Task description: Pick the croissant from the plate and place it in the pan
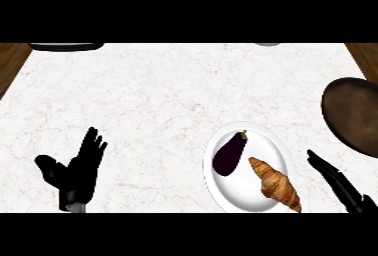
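Golden-brown and ridged, the croissant [276,184] lies slantwise on the white plate [267,140] at lower centre-right of the frame, just beside a dark purple eggplant [229,154] and apart from it. Its tapered end points to the lower right, toward the right robot hand [337,182], whose straight, open fingers lie just off the plate's rim, probably set for the pick. At the right edge sits the dark pan [353,115], near the plate. On the marbled worktop [148,100], lower left, the left robot hand [74,171] rests open, fingers up.
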Tool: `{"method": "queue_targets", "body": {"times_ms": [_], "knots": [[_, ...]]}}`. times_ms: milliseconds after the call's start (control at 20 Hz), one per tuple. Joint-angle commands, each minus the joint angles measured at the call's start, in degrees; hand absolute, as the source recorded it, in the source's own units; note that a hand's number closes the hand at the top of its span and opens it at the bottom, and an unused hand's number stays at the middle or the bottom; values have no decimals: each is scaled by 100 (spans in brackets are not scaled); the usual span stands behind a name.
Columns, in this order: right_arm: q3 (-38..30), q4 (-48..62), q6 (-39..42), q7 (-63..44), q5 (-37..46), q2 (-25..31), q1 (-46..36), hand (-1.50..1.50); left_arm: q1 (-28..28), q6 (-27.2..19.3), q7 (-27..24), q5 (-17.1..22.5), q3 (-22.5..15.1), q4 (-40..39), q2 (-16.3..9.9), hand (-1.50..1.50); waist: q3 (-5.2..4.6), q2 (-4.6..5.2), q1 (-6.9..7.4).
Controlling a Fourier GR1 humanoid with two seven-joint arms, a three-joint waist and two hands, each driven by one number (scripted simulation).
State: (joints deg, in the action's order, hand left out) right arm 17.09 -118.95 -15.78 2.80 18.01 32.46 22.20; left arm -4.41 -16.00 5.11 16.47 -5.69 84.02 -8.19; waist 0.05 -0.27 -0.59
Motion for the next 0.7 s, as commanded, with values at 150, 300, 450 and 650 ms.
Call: {"method": "queue_targets", "body": {"times_ms": [150,300,450,650], "knots": [[252,-300,978,-2582,832,235,-1233,-150,-93,211,234,24,-88,126,-105,0,-18,44,198],[515,71,1861,-3132,1167,848,-1492,-150,196,15,75,-155,-197,-214,130,0,-41,103,317],[671,186,2720,-3834,1107,1037,-2114,-150,174,90,115,-75,-147,-194,103,0,-34,85,345],[923,630,3621,-4546,859,472,-3304,-150,320,62,54,-102,-64,-435,174,0,-15,59,207]]}}
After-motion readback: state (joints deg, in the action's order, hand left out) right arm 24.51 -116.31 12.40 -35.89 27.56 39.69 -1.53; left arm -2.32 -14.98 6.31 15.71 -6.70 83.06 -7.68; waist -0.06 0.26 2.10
